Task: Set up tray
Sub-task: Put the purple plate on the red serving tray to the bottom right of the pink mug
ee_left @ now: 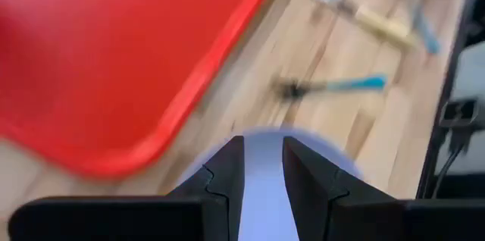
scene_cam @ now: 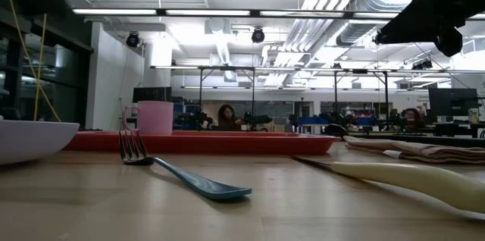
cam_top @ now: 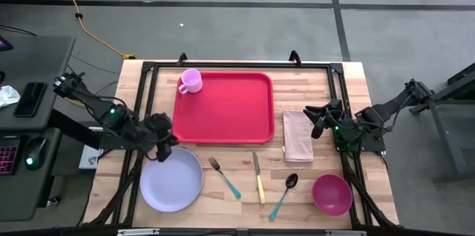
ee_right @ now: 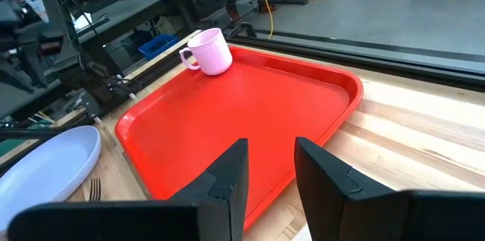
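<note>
The red tray (cam_top: 225, 107) lies flat in the middle of the table, with a pink mug (cam_top: 191, 81) upright in its far left corner. A lavender plate (cam_top: 171, 179) rests on the wood near the tray's near left corner. My left gripper (cam_top: 165, 147) hangs above the plate's far edge, tipped downward and open; the plate (ee_left: 264, 188) shows through the gap of my left gripper (ee_left: 264, 150). My right gripper (cam_top: 315, 121) hovers open over the folded napkin (cam_top: 297, 136), facing the tray (ee_right: 227, 127), and my right gripper (ee_right: 270, 154) has nothing between its fingers.
A fork (cam_top: 224, 177), a knife (cam_top: 258, 178) and a spoon (cam_top: 283, 195) lie side by side on the wood near the front edge. A magenta bowl (cam_top: 332, 194) stands at the near right. A black frame rail (cam_top: 237, 64) runs around the table.
</note>
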Robot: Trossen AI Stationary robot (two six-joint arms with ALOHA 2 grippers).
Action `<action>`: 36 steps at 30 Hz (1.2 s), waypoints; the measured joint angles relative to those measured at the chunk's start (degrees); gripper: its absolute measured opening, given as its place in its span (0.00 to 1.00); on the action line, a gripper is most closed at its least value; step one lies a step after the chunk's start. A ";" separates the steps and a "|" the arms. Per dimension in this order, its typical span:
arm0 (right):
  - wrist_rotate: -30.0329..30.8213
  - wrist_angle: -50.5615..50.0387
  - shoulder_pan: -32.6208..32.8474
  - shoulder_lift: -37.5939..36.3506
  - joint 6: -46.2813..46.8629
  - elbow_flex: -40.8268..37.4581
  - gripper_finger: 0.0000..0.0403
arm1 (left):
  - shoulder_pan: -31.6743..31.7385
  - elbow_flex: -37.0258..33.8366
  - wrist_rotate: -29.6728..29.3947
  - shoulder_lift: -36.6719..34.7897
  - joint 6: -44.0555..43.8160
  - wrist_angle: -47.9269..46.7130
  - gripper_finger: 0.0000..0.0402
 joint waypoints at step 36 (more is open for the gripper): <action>-1.33 1.62 0.00 -0.04 -1.11 -0.04 0.22 | -2.22 -5.35 14.61 12.19 -5.18 -7.61 0.30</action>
